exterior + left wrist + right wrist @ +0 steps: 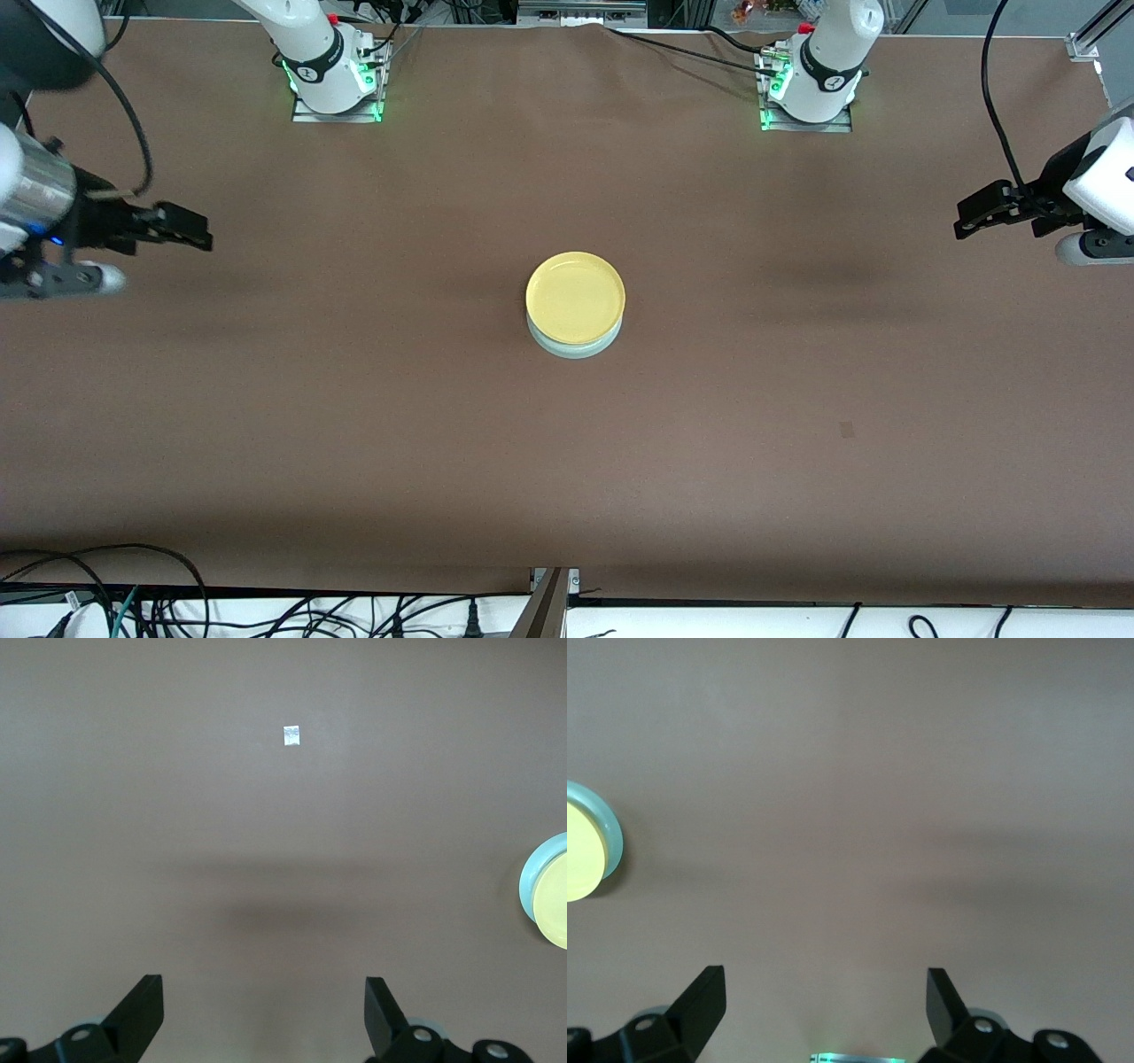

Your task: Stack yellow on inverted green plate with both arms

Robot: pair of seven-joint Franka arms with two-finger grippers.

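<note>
The yellow plate (575, 296) sits rim up on the pale green plate (576, 348) at the middle of the table. Only the green plate's edge shows under it. Both also show at the edge of the left wrist view, yellow plate (556, 911) on green plate (529, 877), and of the right wrist view, yellow plate (580, 855) on green plate (607, 828). My left gripper (973, 217) is open and empty, up over the left arm's end of the table. My right gripper (190, 232) is open and empty, up over the right arm's end.
A brown cloth (567, 461) covers the table. A small pale tag (292, 735) lies on it toward the left arm's end. Cables (177, 602) run along the edge nearest the front camera. The arm bases (332, 71) stand along the top.
</note>
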